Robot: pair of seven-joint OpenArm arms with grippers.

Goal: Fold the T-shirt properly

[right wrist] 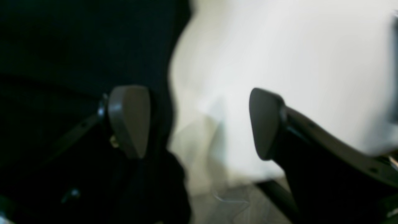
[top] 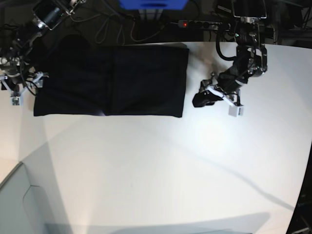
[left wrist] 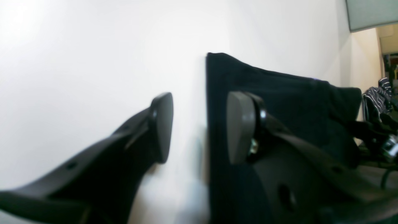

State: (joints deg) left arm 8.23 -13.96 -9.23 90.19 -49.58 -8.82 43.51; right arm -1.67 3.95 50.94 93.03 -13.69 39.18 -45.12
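Note:
The T-shirt (top: 112,80) lies flat on the white table (top: 170,165) at the back left as a plain black rectangle; no graphic shows. My left gripper (top: 199,100) hovers just off its right edge. In the left wrist view the left gripper (left wrist: 199,124) is open, one pad over the T-shirt (left wrist: 279,93) and the other over bare table. My right gripper (top: 20,87) is at the shirt's left edge. The right wrist view is blurred but shows the right gripper (right wrist: 199,124) wide open, straddling the edge of the T-shirt (right wrist: 77,46). Neither gripper holds cloth.
Cables and a power strip (top: 200,23) run along the table's back edge beside a blue object (top: 151,4). A striped cloth (left wrist: 377,96) lies beyond the shirt. A grey panel cuts across the lower left corner (top: 12,173).

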